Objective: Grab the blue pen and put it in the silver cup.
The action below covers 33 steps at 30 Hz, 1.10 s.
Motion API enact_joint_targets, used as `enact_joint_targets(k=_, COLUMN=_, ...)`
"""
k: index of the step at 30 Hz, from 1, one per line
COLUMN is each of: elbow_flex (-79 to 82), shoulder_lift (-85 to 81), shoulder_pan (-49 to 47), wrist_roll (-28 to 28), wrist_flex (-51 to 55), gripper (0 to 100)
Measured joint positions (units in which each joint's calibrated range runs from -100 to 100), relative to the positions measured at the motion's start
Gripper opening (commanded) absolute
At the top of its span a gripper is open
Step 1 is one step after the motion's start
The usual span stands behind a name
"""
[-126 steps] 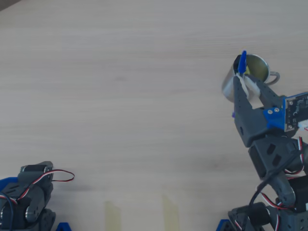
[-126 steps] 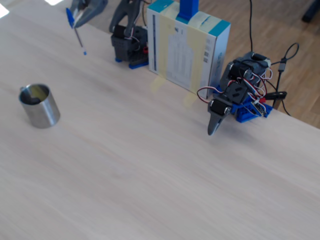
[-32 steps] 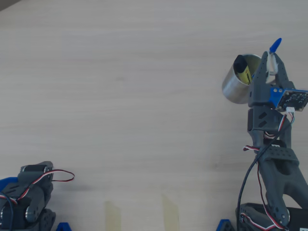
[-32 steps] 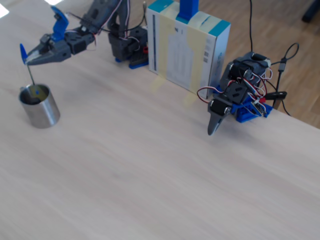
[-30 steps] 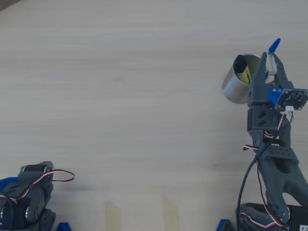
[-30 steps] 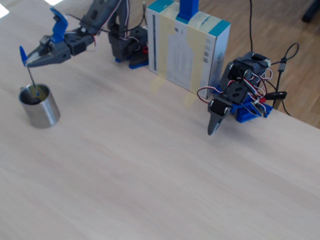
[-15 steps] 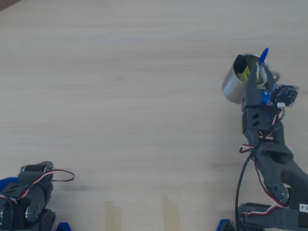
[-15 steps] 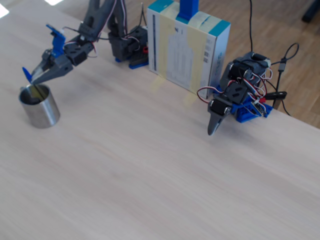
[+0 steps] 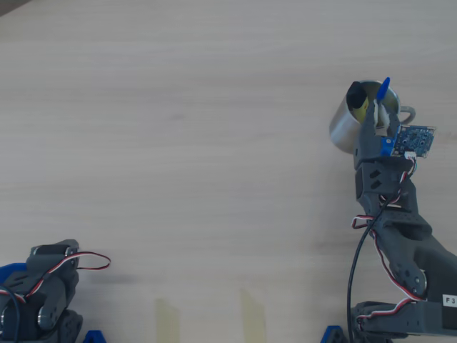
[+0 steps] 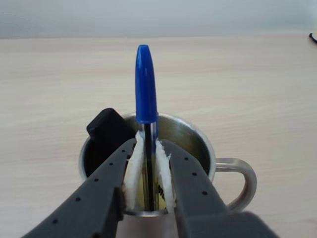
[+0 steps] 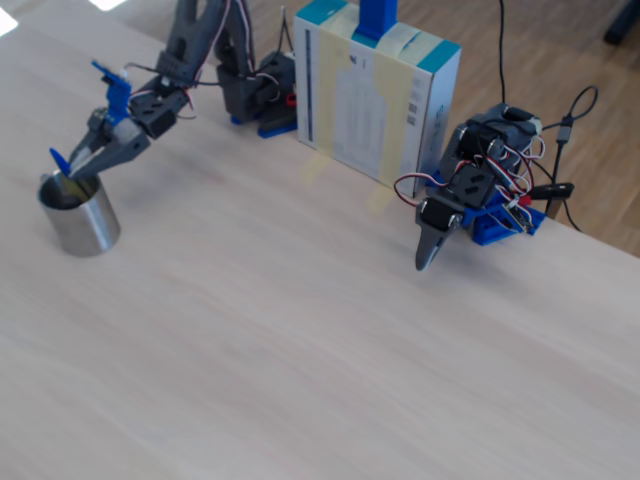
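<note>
The silver cup [image 10: 198,141] [image 9: 344,127] [image 11: 82,228] stands on the wooden table, its loop handle [image 10: 242,181] to the right in the wrist view. My gripper [image 10: 147,148] [image 9: 380,108] [image 11: 72,172] is shut on the blue pen [image 10: 145,94] [image 9: 383,88] [image 11: 58,160]. The pen stands nearly upright with its blue cap above the rim and its dark barrel reaching down inside the cup. A yellow marker with a black cap [image 10: 106,128] [image 9: 355,96] leans inside the cup at the left.
A second, folded arm [image 11: 470,195] [image 9: 39,289] rests at the table edge. A white and teal box [image 11: 375,95] stands beside my arm's base [image 11: 258,85]. Tape strips [image 9: 168,320] lie near the front edge in the overhead view.
My gripper has come down over the cup, lowering the pen from above the rim until its barrel is inside. The cup has stayed in place.
</note>
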Motion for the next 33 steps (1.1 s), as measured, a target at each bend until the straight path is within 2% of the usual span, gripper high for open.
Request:
enact_joint_targets(k=9, elbow_flex=-0.8, shoulder_lift=-0.1, shoulder_pan=0.0, wrist_roll=0.1, wrist_flex=4.0, gripper=3)
enact_joint_targets(k=15, elbow_flex=-0.8, shoulder_lift=0.1, shoulder_pan=-0.1, wrist_roll=0.1, wrist_flex=5.1, gripper=24)
enact_joint_targets(k=25, elbow_flex=-0.8, shoulder_lift=0.0, shoulder_pan=-1.5, wrist_roll=-0.1, wrist_flex=5.0, gripper=42)
enact_joint_targets(k=28, elbow_flex=-0.8, shoulder_lift=-0.5, shoulder_pan=-1.4, wrist_roll=-0.1, wrist_flex=5.0, gripper=45)
enact_joint_targets(k=33, elbow_flex=1.1, shoulder_lift=-2.8, shoulder_pan=-1.7, wrist_roll=-0.1, wrist_flex=5.0, gripper=44)
